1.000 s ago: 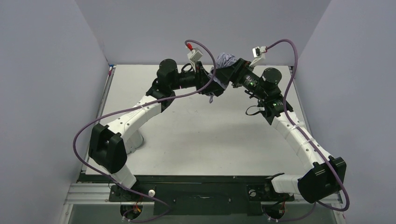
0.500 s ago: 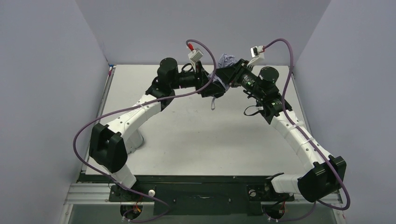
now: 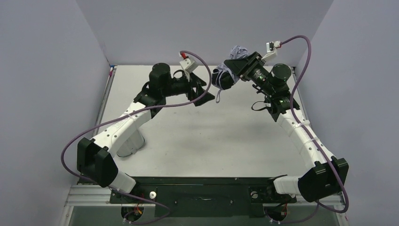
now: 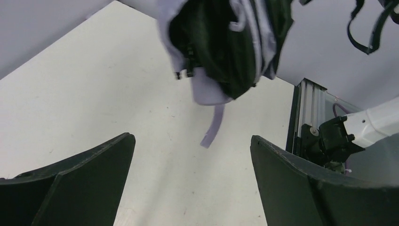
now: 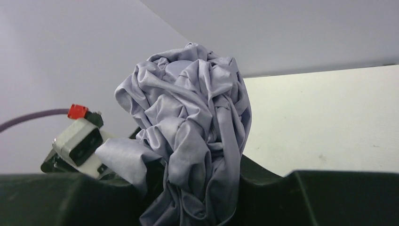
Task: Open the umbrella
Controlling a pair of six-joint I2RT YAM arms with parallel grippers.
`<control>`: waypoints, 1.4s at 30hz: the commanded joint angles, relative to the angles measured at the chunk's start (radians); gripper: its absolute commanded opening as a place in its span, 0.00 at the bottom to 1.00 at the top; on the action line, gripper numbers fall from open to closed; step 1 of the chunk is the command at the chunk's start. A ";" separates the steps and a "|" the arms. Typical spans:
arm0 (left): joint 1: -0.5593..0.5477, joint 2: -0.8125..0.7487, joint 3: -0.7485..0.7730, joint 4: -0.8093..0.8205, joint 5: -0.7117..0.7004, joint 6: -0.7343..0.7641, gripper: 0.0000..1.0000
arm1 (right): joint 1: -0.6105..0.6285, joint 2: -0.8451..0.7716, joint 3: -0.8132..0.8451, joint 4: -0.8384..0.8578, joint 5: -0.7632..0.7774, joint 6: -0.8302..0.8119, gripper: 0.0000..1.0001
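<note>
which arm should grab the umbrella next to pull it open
left, probably: the left claw is open, empty, facing the umbrella hanging before it; the right claw is busy gripping its bunched fabric.

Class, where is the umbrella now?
Top view: the umbrella hangs in the jaws of the right gripper above the table, far centre, right of the open left gripper.

Left end effector spread wide — right end effector clamped, both arms raised.

One umbrella, one table, two arms
</note>
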 commanded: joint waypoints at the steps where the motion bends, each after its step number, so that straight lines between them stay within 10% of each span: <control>1: -0.092 -0.006 0.021 -0.035 -0.031 0.162 0.90 | -0.001 0.001 0.057 0.171 -0.037 0.092 0.00; 14: -0.135 0.096 0.107 0.026 0.016 0.092 0.46 | -0.011 -0.011 0.124 0.107 -0.026 0.089 0.00; 19: -0.134 0.094 0.050 0.077 0.028 0.024 0.00 | -0.031 0.003 0.137 0.076 -0.039 0.085 0.00; 37: -0.093 -0.073 -0.199 -0.015 0.055 0.163 0.00 | -0.135 0.098 0.250 0.058 -0.121 0.022 0.00; 42: -0.071 -0.088 -0.035 -0.100 0.029 0.240 0.52 | -0.123 0.094 0.224 0.040 -0.173 -0.002 0.00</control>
